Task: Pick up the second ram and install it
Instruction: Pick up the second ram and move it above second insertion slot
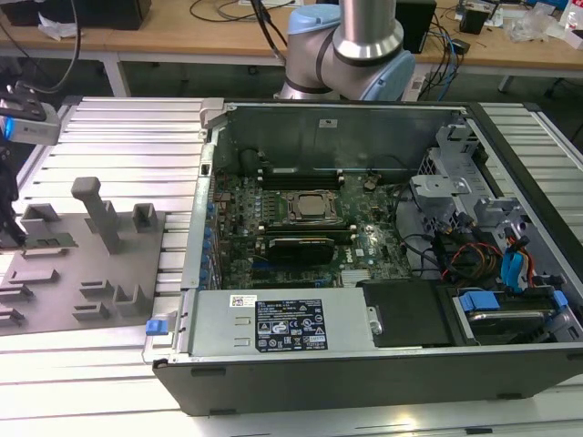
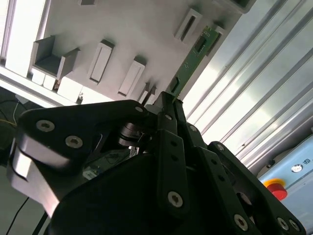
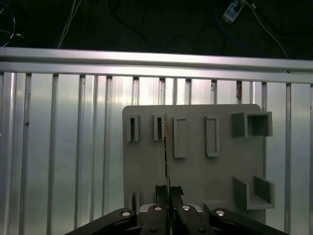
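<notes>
The second ram (image 2: 193, 55) is a thin green stick with dark chips, standing on edge over the grey fixture plate (image 3: 195, 171). My gripper (image 2: 166, 98) is shut on one end of it, the black fingers pinching its flat sides. In the first wrist view the ram (image 3: 167, 147) shows edge-on, running from my gripper (image 3: 168, 192) to a slotted block. At the exterior view's far left the ram (image 1: 47, 242) sticks out from my gripper (image 1: 13, 238) between two grey posts. I cannot tell whether it still rests in its holder.
The open computer case (image 1: 346, 341) lies at the middle and right of the exterior view, with the processor socket (image 1: 307, 207) and long memory slots (image 1: 301, 173) on its motherboard. A black card (image 1: 301, 246) sits below the socket. Grey posts (image 1: 96, 211) rise from the fixture plate (image 1: 55, 305).
</notes>
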Robot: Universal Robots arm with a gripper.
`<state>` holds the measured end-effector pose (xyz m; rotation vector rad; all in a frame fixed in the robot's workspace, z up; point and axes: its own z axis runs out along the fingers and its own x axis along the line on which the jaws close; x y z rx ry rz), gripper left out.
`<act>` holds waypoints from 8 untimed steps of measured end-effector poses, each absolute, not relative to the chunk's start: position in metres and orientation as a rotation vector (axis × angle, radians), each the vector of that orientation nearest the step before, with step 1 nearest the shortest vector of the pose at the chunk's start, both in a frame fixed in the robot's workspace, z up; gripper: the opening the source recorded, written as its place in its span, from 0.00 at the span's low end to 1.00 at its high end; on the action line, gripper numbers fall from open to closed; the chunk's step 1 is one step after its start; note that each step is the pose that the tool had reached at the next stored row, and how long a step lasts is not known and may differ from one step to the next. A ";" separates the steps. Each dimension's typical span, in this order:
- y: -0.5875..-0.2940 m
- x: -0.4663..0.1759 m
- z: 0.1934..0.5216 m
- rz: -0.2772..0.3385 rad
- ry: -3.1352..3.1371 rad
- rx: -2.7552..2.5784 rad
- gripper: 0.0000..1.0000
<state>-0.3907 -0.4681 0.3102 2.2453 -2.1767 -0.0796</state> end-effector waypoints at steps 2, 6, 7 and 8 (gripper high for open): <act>-0.468 -0.391 0.312 -0.080 -2.177 2.245 0.13; -0.468 -0.391 0.316 -0.080 -2.177 2.245 0.13; -0.468 -0.391 0.317 -0.080 -2.177 2.245 0.13; -0.468 -0.391 0.320 -0.080 -2.177 2.245 0.13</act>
